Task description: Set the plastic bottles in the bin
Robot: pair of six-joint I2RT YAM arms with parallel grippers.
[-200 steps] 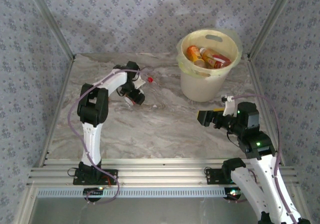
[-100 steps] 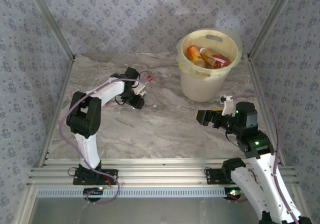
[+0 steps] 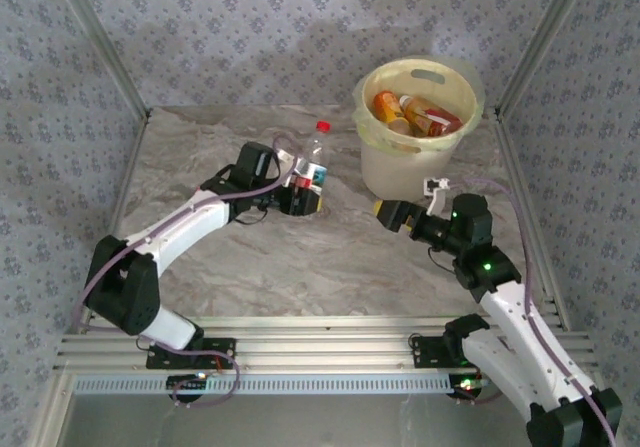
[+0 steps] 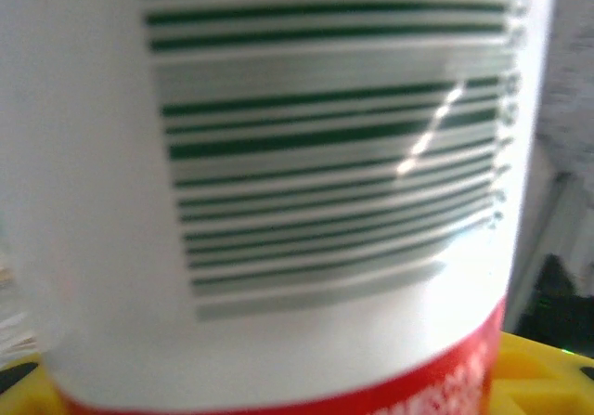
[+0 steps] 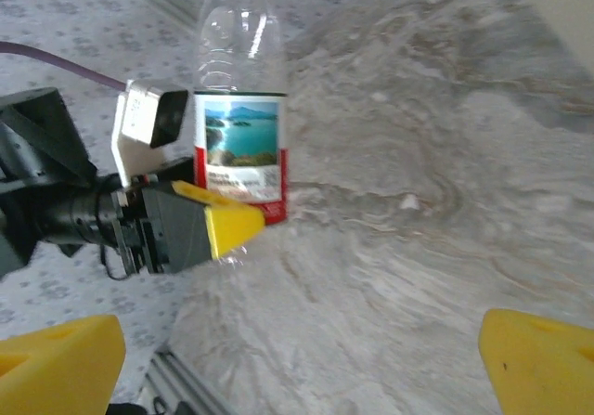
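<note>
Bottle [image 3: 313, 157] upright, pinched low by the left gripper [image 3: 306, 202]; bin [image 3: 400, 175] lies rightward, seemingly near; right gripper [image 3: 386, 212] spread.

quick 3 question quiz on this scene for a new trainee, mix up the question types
1. True or false: the right gripper is shut on a bottle.
2. What colour is the cap of the upright bottle that the left gripper is clamped on? A blue, B red, C green.
3. Fill in: the orange-labelled bottles lie inside the ___.

Key
1. False: it stands open and holds nothing.
2. B
3. bin
</note>
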